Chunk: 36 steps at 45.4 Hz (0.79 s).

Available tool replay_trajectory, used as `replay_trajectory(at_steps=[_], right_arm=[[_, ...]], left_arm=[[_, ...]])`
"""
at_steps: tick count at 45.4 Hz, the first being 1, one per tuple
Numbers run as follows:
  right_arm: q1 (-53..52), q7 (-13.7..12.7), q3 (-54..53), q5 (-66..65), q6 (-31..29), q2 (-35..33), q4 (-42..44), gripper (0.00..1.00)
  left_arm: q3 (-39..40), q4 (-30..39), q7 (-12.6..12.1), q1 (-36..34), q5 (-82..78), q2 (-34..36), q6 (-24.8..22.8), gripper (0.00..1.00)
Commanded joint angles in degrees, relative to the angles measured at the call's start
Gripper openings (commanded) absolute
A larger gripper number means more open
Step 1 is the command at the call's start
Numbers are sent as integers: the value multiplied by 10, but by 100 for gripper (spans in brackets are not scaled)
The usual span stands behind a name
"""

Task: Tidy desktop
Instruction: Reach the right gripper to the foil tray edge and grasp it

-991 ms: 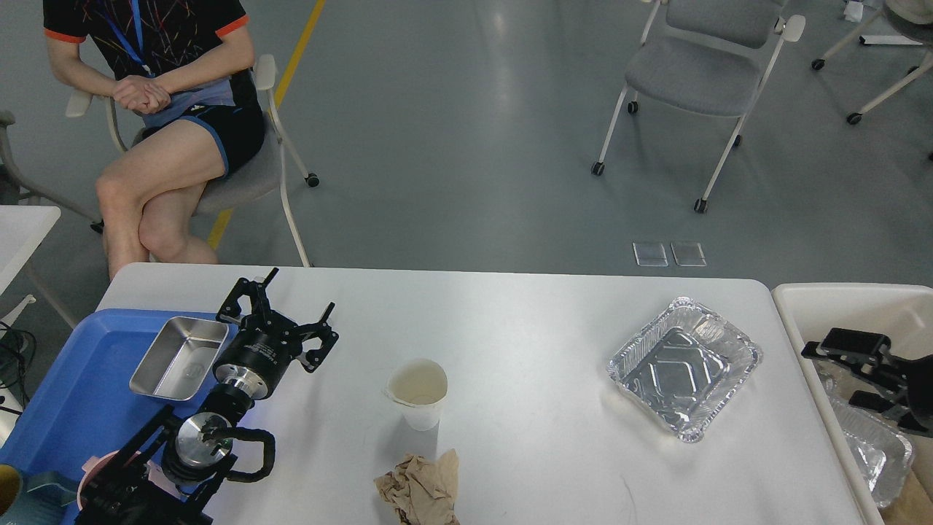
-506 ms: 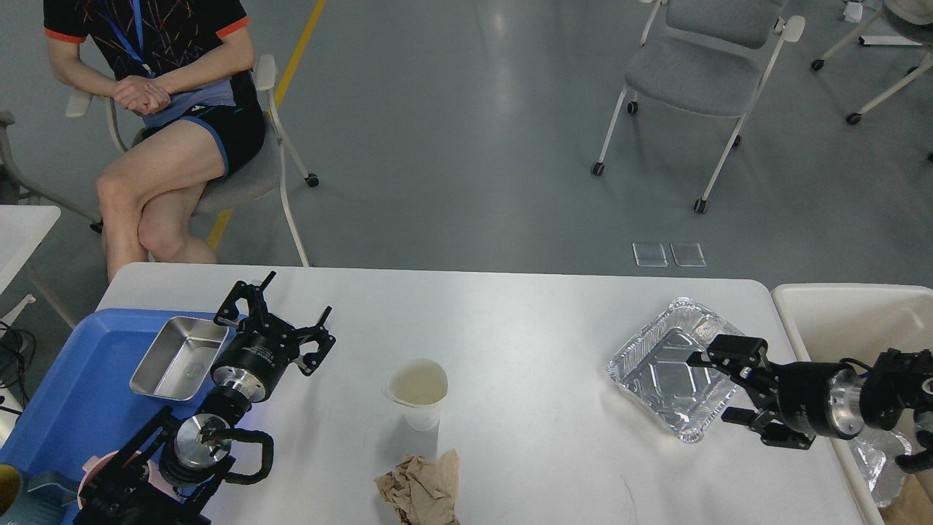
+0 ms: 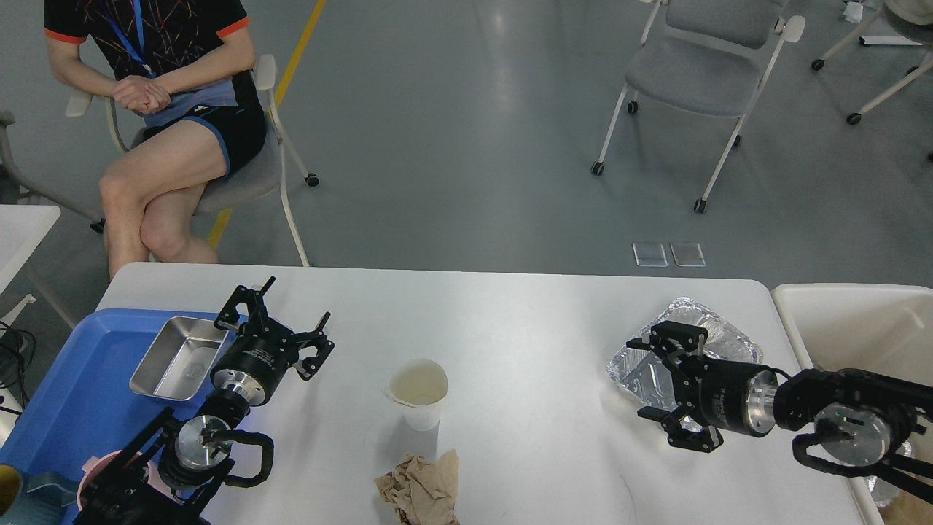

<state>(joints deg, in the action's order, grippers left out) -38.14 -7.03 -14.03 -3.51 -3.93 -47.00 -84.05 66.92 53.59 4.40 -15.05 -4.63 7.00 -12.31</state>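
The white desktop (image 3: 510,321) holds a white paper cup (image 3: 418,391) near the middle, a crumpled brown paper napkin (image 3: 420,486) at the front edge, and an empty foil tray (image 3: 685,348) at the right. My left gripper (image 3: 280,317) is open and empty, just right of a steel tray (image 3: 179,357). My right gripper (image 3: 652,386) is open and empty, well above the foil tray's near left part, hiding much of it.
A blue plastic tray (image 3: 65,394) at the left holds the steel tray. A white bin (image 3: 853,321) with foil trays stands off the right edge. A seated person (image 3: 157,109) and chairs (image 3: 700,65) are beyond the table. A smaller white table (image 3: 18,233) is far left.
My right arm has swung in from over the bin at the right, leftward across the foil tray. The left gripper has drifted slightly down. The objects have not moved.
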Motion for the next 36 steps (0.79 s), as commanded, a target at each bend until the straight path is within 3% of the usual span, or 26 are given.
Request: replay_trajectory(at_steps=[1, 11, 25, 31, 36], right_arm=[[17, -1, 0, 45, 43, 38, 16, 100], [35, -2, -1, 121, 115, 98, 78, 100], [42, 3, -6, 112, 151, 133, 137, 100], [46, 6, -2, 97, 154, 132, 149, 86], [47, 7, 1, 56, 156, 132, 151, 60]], left_arm=[[-1, -1, 1, 0, -2, -1, 3, 97], [-2, -1, 0, 0, -3, -1, 8, 97], [-2, -1, 1, 10, -4, -1, 8, 97], [-2, -1, 1, 13, -4, -1, 8, 97], [-2, -1, 1, 13, -4, -1, 8, 97]])
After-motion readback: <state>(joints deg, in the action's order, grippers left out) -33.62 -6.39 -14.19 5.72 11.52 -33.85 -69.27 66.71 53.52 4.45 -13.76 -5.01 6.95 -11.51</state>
